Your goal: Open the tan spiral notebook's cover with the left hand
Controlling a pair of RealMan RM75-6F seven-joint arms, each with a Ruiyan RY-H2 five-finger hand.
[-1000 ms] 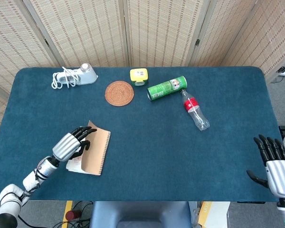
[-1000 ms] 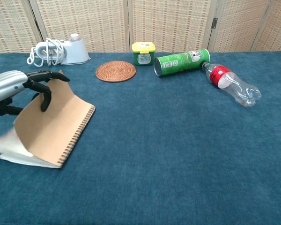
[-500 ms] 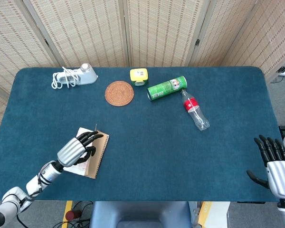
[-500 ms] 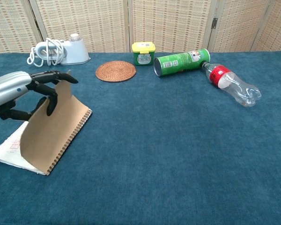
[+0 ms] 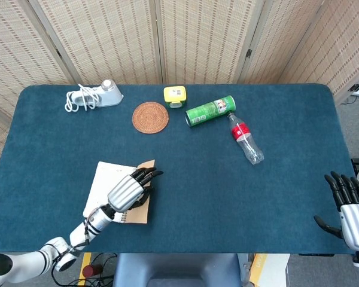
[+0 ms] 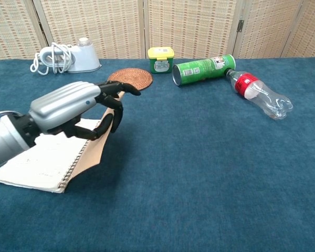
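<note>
The tan spiral notebook (image 5: 107,179) lies near the table's front left with its white lined page (image 6: 37,160) uncovered. Its tan cover (image 6: 94,149) stands lifted and leans to the right, past upright. My left hand (image 5: 128,191) grips the cover's free edge, fingers over the top and thumb underneath, also shown in the chest view (image 6: 73,107). Part of the cover (image 5: 139,214) is hidden under the hand. My right hand (image 5: 350,206) hovers at the table's front right corner, fingers spread, holding nothing.
Along the back stand a white device with coiled cable (image 5: 96,95), a round woven coaster (image 5: 150,117), a yellow-lidded jar (image 5: 175,95), a green can lying on its side (image 5: 210,111) and a plastic bottle with a red label (image 5: 245,139).
My left hand has swung the cover up and over to the right, baring the white page. The arm has moved right with it. The right hand has barely moved.
</note>
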